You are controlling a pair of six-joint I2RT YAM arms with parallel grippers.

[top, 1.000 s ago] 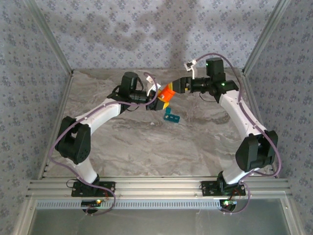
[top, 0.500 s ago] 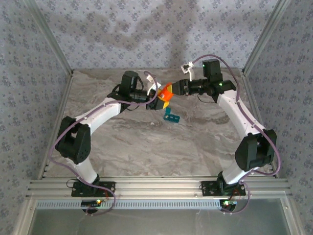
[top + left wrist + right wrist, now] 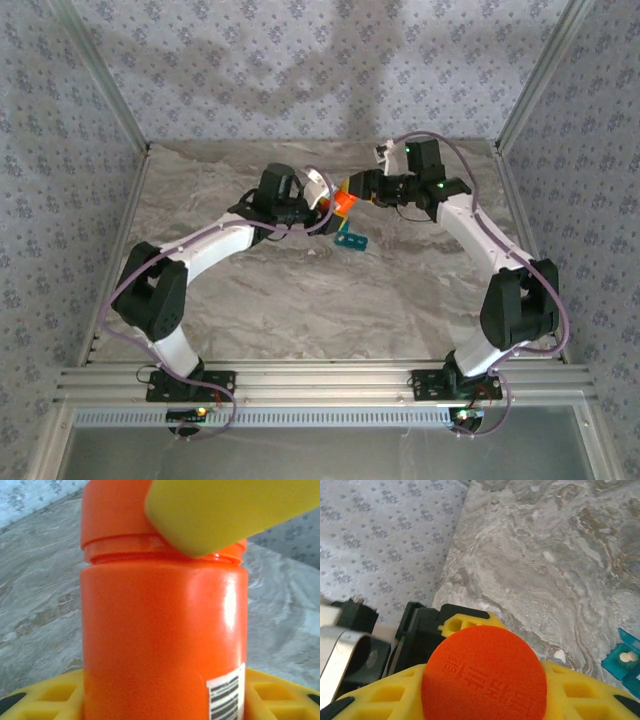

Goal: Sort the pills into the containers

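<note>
An orange pill bottle point(image 3: 344, 203) hangs above the table between both arms. My left gripper point(image 3: 333, 210) is shut on its body point(image 3: 160, 630); yellow fingers point(image 3: 45, 695) show on each side of it. My right gripper point(image 3: 356, 190) is shut on the bottle's orange cap point(image 3: 484, 672), with yellow fingers point(image 3: 580, 695) on either side of the cap. One right finger point(image 3: 225, 510) lies across the cap in the left wrist view. The teal-blue pill organiser point(image 3: 350, 238) lies on the table just below the bottle, and white pills point(image 3: 626, 656) sit in one open compartment point(image 3: 622, 661).
The grey marbled table point(image 3: 300, 290) is enclosed by patterned walls point(image 3: 300, 70) and an aluminium frame point(image 3: 320, 385) at the near edge. A small white speck point(image 3: 560, 655) lies on the table near the organiser, perhaps a loose pill.
The right gripper has moved down onto the bottle's cap. The left arm has moved down and turned, carrying the bottle slightly with it.
</note>
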